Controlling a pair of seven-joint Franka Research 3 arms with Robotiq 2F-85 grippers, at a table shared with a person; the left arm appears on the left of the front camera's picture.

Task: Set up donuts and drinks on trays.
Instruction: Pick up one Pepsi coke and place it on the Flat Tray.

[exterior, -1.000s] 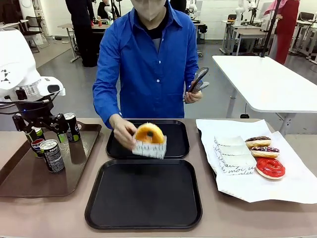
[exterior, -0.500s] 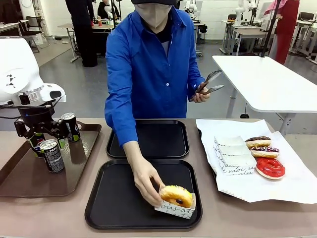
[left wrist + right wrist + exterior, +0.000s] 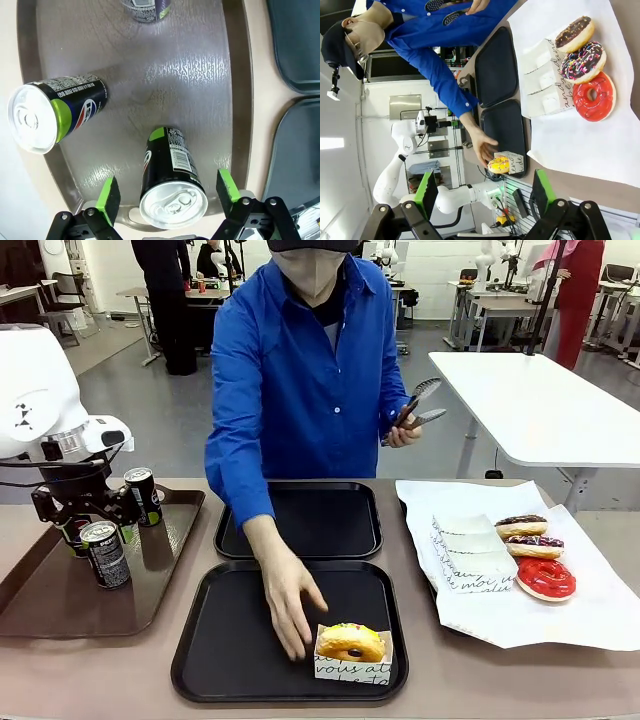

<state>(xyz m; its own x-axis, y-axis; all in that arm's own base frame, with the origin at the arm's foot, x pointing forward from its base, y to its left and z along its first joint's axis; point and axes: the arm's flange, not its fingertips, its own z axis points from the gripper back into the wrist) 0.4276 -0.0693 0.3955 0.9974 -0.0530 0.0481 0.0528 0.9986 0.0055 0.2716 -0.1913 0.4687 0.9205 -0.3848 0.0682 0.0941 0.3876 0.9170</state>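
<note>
3 cans [image 3: 105, 552] upright on brown tray [image 3: 60, 610], L tool [image 3: 168, 189] spread, straddling one, no pinch yet: rigid but thin-walled, slick, prob full so heavyish, take mid-body, not rim; R tool [image 3: 483, 192] spread, empty.

Beyond the left claw [image 3: 95, 519], smooth grey floor [image 3: 150, 410] running to a white back wall [image 3: 440, 260]. Far to the claw's right, a white rectangular table [image 3: 540, 405] on grey legs. Farther back, light-topped desks [image 3: 485, 300], evenly lit.
</note>
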